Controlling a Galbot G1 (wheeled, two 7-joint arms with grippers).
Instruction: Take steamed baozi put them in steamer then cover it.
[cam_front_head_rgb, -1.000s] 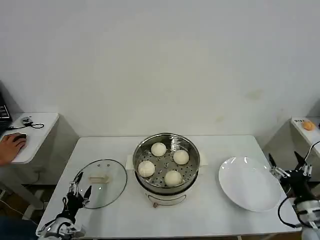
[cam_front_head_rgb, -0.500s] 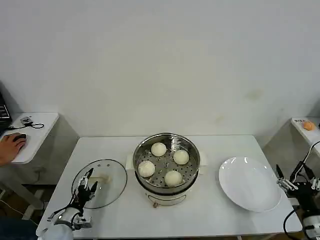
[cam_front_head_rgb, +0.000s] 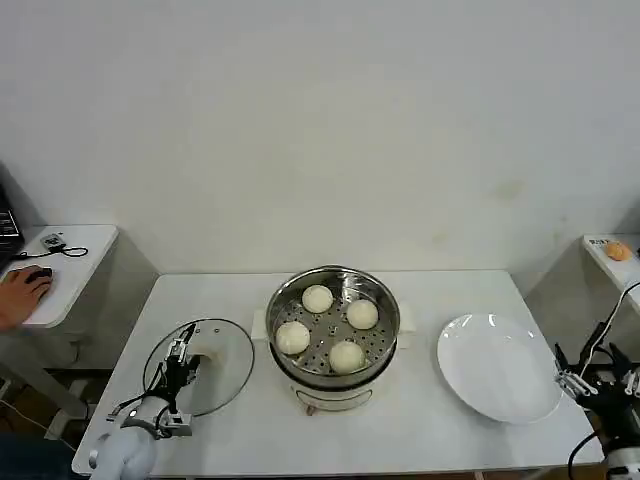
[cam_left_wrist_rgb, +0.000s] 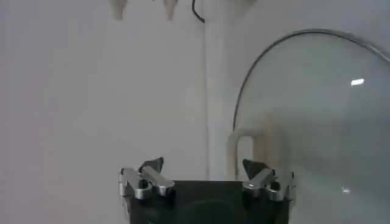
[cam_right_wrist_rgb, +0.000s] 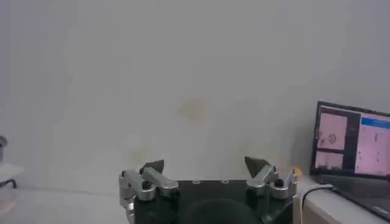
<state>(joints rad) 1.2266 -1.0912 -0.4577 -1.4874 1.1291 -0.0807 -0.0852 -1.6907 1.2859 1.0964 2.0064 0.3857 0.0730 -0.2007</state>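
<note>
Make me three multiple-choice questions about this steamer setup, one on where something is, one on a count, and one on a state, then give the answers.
1. Where does the glass lid lie?
A. on the steamer
B. on the table left of the steamer
C. on the plate

2. How many buns sit in the steamer?
A. two
B. three
C. four

3. What is the state of the plate?
A. bare
B. holding buns
C. covered by the lid

Answers:
1 B, the lid rests flat on the table, with the left hand over its near edge.
2 C, four white buns show in the basket.
3 A, nothing lies on it; the right hand is off beside it.
</note>
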